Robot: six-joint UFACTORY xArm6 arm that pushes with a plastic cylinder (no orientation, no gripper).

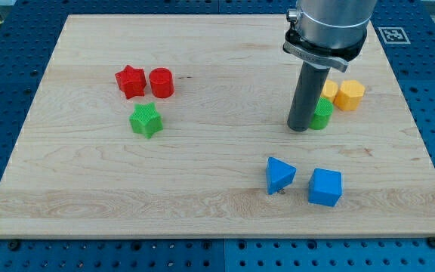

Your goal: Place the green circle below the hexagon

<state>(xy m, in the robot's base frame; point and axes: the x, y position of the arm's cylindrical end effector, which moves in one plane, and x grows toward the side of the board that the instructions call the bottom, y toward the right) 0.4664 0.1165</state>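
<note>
Camera view shows my tip touching the green circle's left side, just below the yellow hexagon. No end effector jaws exist. Pushing rightward risks knocking the hexagon and the other yellow block.

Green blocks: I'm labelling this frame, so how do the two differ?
The green star lies in the open at the view's left, below the red blocks; the green circle at the right is partly hidden behind my tip. The star has points; the circle is round. Both share one green.
</note>
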